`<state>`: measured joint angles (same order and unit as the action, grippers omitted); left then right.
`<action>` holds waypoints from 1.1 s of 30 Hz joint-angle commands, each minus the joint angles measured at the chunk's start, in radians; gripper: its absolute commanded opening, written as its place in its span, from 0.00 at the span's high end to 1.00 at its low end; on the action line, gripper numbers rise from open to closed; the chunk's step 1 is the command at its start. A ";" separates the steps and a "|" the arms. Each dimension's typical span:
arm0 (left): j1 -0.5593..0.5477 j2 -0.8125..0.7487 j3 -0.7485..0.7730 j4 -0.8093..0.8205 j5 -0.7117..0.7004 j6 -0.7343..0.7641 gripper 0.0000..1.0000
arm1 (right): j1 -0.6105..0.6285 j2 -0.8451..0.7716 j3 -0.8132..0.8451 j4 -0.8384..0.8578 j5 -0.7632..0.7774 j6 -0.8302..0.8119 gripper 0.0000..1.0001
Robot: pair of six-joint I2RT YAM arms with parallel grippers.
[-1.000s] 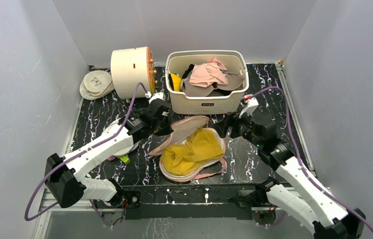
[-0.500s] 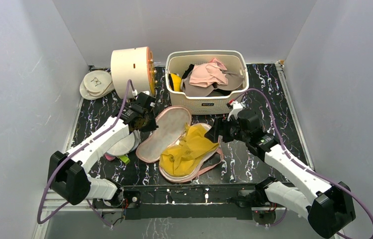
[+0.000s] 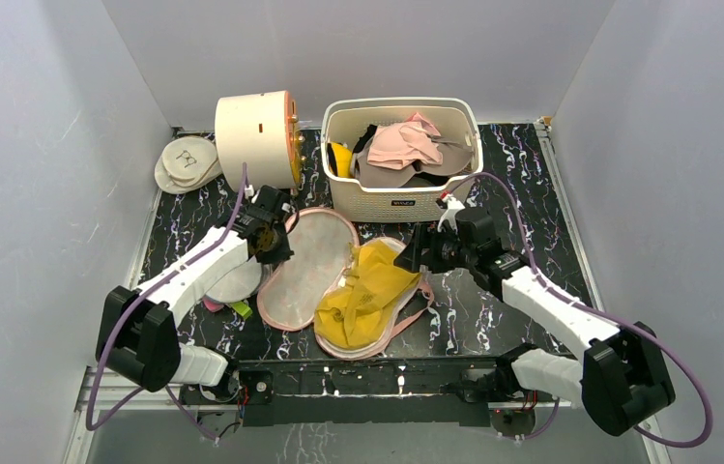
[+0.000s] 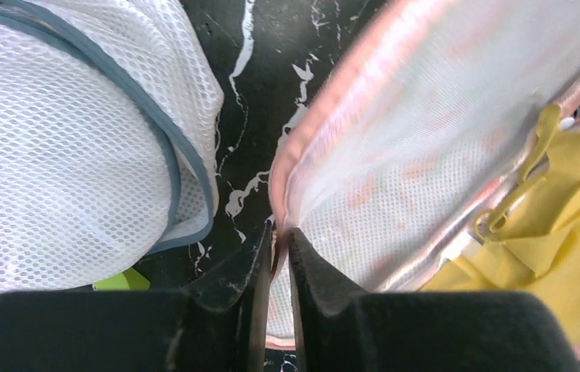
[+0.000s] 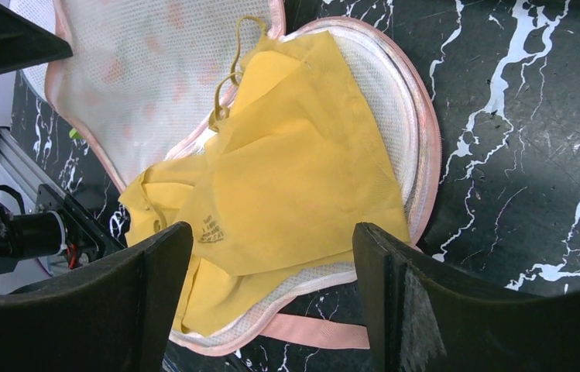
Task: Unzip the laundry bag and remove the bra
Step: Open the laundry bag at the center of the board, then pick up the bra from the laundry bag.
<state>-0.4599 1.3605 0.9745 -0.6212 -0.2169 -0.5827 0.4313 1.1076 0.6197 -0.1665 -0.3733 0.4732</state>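
Observation:
The laundry bag (image 3: 304, 275) lies open in the middle of the table. Its white mesh lid with pink trim (image 4: 426, 132) is folded out flat to the left. The yellow bra (image 3: 369, 295) lies crumpled in the bag's lower half (image 5: 418, 139), uncovered. My left gripper (image 3: 275, 242) is at the lid's far left edge, and in the left wrist view it (image 4: 280, 232) is shut on the pink rim, with fabric pinched between the jaws. At the bag's right end my right gripper (image 3: 414, 259) hovers open; in its wrist view it (image 5: 271, 240) is over the bra (image 5: 286, 170), holding nothing.
A white basket (image 3: 402, 203) full of clothes stands just behind the bag. A cream drum (image 3: 256, 135) and round white mesh discs (image 3: 187, 162) sit at the back left. Another white mesh bag with grey trim (image 4: 62, 155) lies under my left arm, beside a green item (image 3: 240, 309).
My left gripper has swung the bag's lid over to the left and down flat. My right gripper has moved left and lower, closer to the uncovered bra.

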 commanded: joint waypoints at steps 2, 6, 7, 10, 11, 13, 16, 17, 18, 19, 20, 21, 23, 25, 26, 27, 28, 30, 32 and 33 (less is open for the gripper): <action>0.013 -0.004 0.090 -0.043 -0.094 0.037 0.72 | -0.016 0.040 0.073 0.067 -0.023 -0.039 0.28; 0.014 -0.023 0.234 -0.099 -0.168 0.092 0.39 | -0.053 0.088 0.103 0.069 -0.063 -0.065 0.31; 0.013 -0.034 0.266 -0.099 -0.171 0.109 0.36 | -0.062 0.099 0.112 0.065 -0.066 -0.070 0.32; 0.014 -0.088 0.326 -0.044 -0.136 0.163 0.24 | -0.112 0.118 0.107 0.063 -0.087 -0.074 0.33; 0.014 -0.108 0.339 0.004 -0.113 0.179 0.20 | -0.137 0.120 0.097 0.068 -0.108 -0.072 0.34; 0.013 -0.154 0.350 0.112 -0.057 0.229 0.13 | -0.192 0.122 0.071 0.084 -0.162 -0.064 0.37; 0.013 -0.204 0.347 0.313 0.016 0.298 0.06 | -0.211 0.134 0.037 0.091 -0.187 -0.064 0.40; 0.013 -0.216 0.337 0.385 0.044 0.330 0.05 | -0.216 0.143 0.028 0.089 -0.198 -0.068 0.42; 0.013 -0.223 0.328 0.455 0.064 0.362 0.04 | -0.219 0.150 0.020 0.083 -0.202 -0.072 0.42; 0.013 -0.227 0.322 0.515 0.078 0.386 0.03 | -0.221 0.157 0.013 0.079 -0.201 -0.076 0.43; 0.013 -0.228 0.307 0.571 0.083 0.412 0.03 | -0.223 0.161 0.003 0.077 -0.197 -0.079 0.44; 0.013 -0.226 0.294 0.616 0.089 0.434 0.03 | -0.224 0.164 -0.005 0.075 -0.192 -0.083 0.44; 0.013 -0.223 0.252 0.690 0.089 0.479 0.03 | -0.226 0.170 -0.018 0.071 -0.181 -0.088 0.44; 0.013 -0.233 0.197 0.720 0.074 0.489 0.02 | -0.227 0.181 -0.025 0.072 -0.194 -0.085 0.44; 0.013 -0.250 0.148 0.746 0.070 0.488 0.02 | -0.227 0.187 -0.028 0.073 -0.203 -0.083 0.44; 0.013 -0.269 0.084 0.788 0.076 0.491 0.02 | -0.227 0.194 -0.030 0.073 -0.214 -0.081 0.45; 0.013 -0.296 0.008 0.856 0.090 0.497 0.02 | -0.227 0.196 -0.031 0.074 -0.221 -0.077 0.45; 0.015 -0.326 -0.091 0.951 0.105 0.489 0.02 | -0.227 0.203 -0.033 0.073 -0.236 -0.073 0.45; 0.001 -0.333 -0.105 0.938 0.124 0.510 0.02 | -0.227 0.214 -0.037 0.074 -0.249 -0.076 0.45; -0.013 -0.329 -0.099 0.921 0.114 0.530 0.02 | -0.227 0.220 -0.039 0.075 -0.251 -0.079 0.45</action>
<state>-0.4496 1.0714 0.8890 0.1791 -0.1329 -0.1135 0.2073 1.3178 0.5823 -0.1307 -0.5804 0.4049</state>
